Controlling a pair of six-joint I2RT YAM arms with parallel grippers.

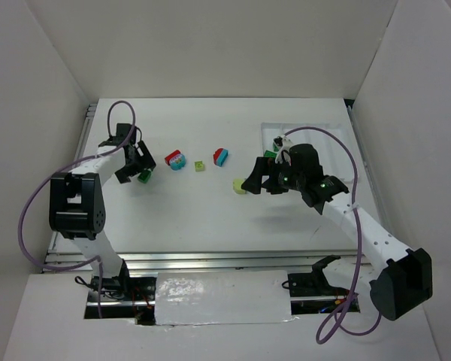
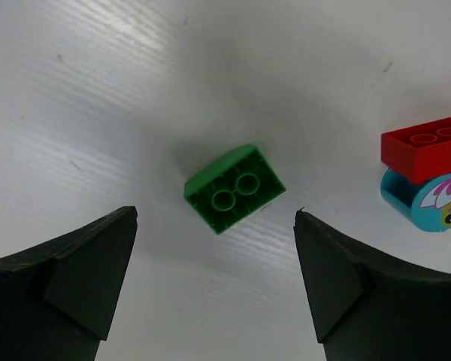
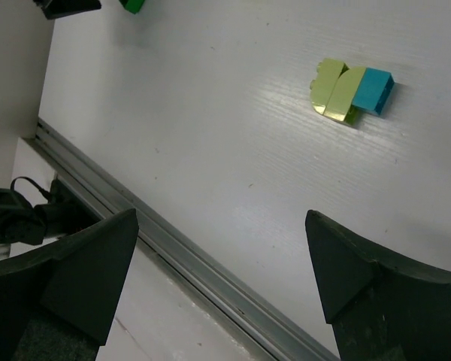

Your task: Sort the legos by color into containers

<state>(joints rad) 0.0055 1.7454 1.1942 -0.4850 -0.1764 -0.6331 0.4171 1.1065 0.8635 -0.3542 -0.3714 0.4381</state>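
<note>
Legos lie loose on the white table [image 1: 210,226], none of them gripped. A dark green brick [image 2: 234,188] rests on the surface between the two spread fingers of the left gripper [image 2: 214,237], touching neither; the claw is released and hangs over the brick near the table's left edge. Just to the right of that brick is a red brick stacked on a teal piece [image 2: 428,173] with a printed face. In the overhead view, a small yellow-green brick [image 1: 201,165] follows further right, then a second red-and-teal pair [image 1: 222,156], each apart from the next. Right of centre lies a yellow-green and teal-blue pair [image 3: 351,92], the two parts joined side by side. It sits on the table ahead of the right gripper [image 3: 219,226], whose jaws stand wide apart with nothing between them. From above only the yellow-green part shows, close to the fingertips. The containers, long compartments of a white tray [image 1: 316,128], occupy the far right corner and are partly covered by the right arm. Another green brick [image 1: 270,155] sits at the tray's left edge; whether it lies inside a compartment or just beside the wall cannot be told. A small dark-and-white part of the right gripper appears over the tray.
</note>
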